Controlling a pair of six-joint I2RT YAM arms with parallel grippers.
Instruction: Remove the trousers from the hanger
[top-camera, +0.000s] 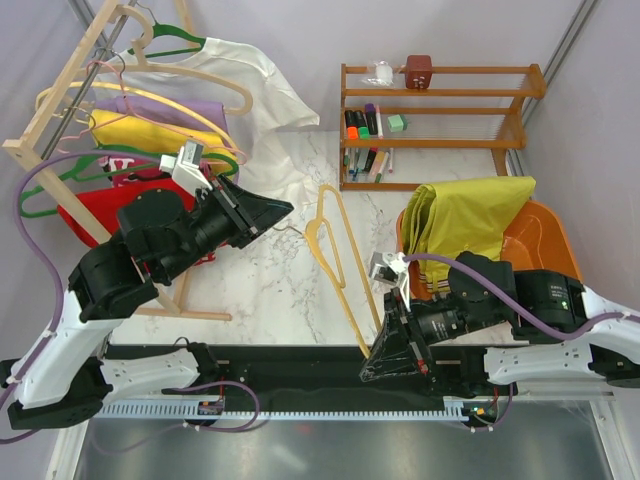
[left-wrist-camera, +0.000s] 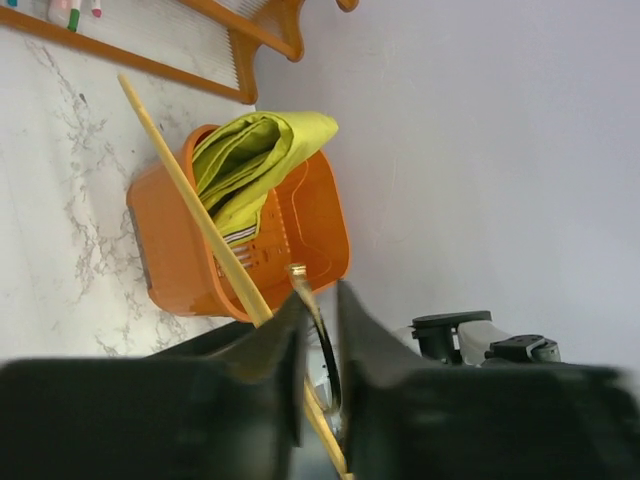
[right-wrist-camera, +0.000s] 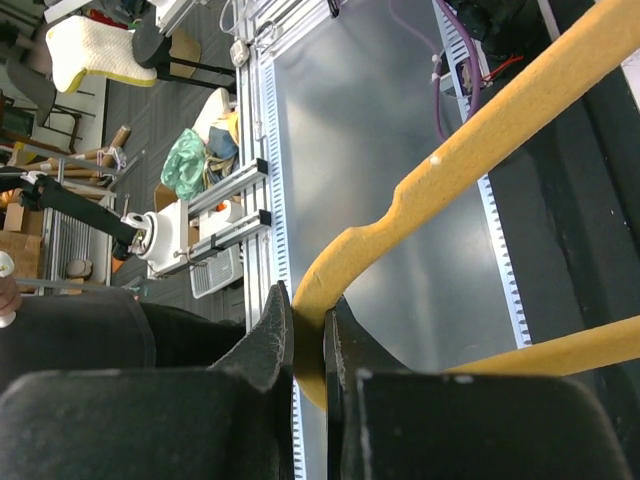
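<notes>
- Marble-patterned table (top-camera: 270, 290) fills the top view, with a wooden clothes rack (top-camera: 60, 120) at the far left and a small shelf (top-camera: 430, 120) at the back
- From above, the trousers (top-camera: 465, 215) lie folded in the orange basket (top-camera: 545, 240) on the right, well apart from the hanger (top-camera: 343, 288), which slants bare across the middle of the table; the task looks all but done
- The left gripper (top-camera: 280, 212) points at the hook end, and the right gripper (top-camera: 385, 355) sits at the near corner
- Left wrist view: the basket (left-wrist-camera: 180, 260) stands by the wall with the trousers (left-wrist-camera: 250, 160) spilling over its rim, and the hanger (left-wrist-camera: 200, 215) crosses in front of it
- The left gripper (left-wrist-camera: 320, 300) is drawn narrow with the wire hook (left-wrist-camera: 310, 310) between its fingers (left-wrist-camera: 270, 345); I cannot tell whether the pads actually pinch the wire
- Right wrist view: over the metal base plate, the right gripper (right-wrist-camera: 308, 300) is clamped tight on the hanger (right-wrist-camera: 480, 150) at its curved corner
- Handling, as I judge it: the hanger is light, stiff and smooth, so it may twist in a pinch; the corner and the hook are the sound holds
- The trousers are soft and limp, best taken by a thick fold
</notes>
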